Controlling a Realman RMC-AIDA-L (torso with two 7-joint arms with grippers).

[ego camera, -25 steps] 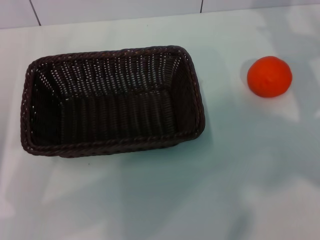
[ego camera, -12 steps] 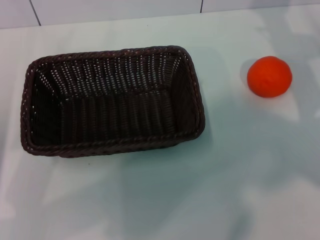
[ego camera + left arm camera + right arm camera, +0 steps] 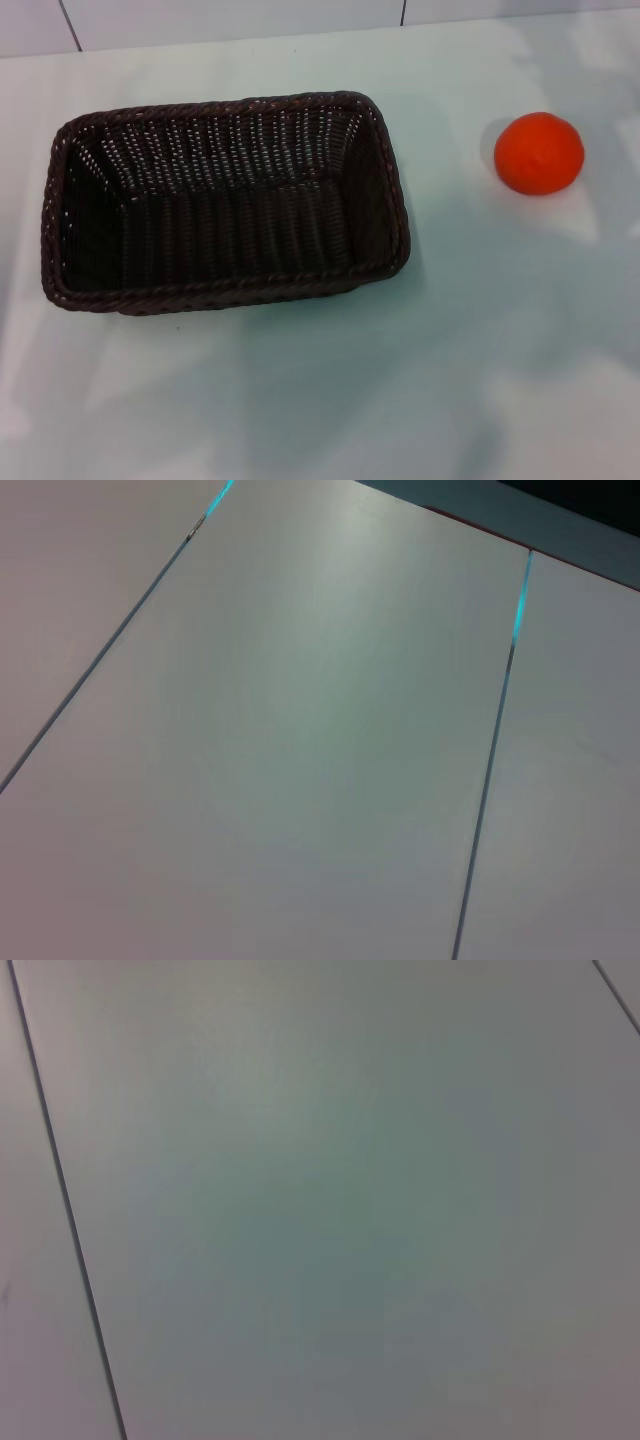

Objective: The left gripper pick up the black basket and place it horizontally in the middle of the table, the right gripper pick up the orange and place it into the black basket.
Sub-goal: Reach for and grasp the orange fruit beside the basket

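Observation:
The black basket (image 3: 222, 203) is a dark woven rectangle with a braided rim. It lies lengthwise across the left and middle of the pale table (image 3: 400, 380) in the head view, and its inside holds nothing. The orange (image 3: 539, 152) sits on the table to the right of the basket, well apart from it. Neither gripper shows in any view. Both wrist views show flat pale panels with thin dark seams, and the left one also a dark band at its top right.
A white tiled wall (image 3: 230, 18) runs along the table's far edge. The left wrist view shows pale panels (image 3: 320, 730) with cyan glints on the seams. The right wrist view shows a plain pale panel (image 3: 330, 1200).

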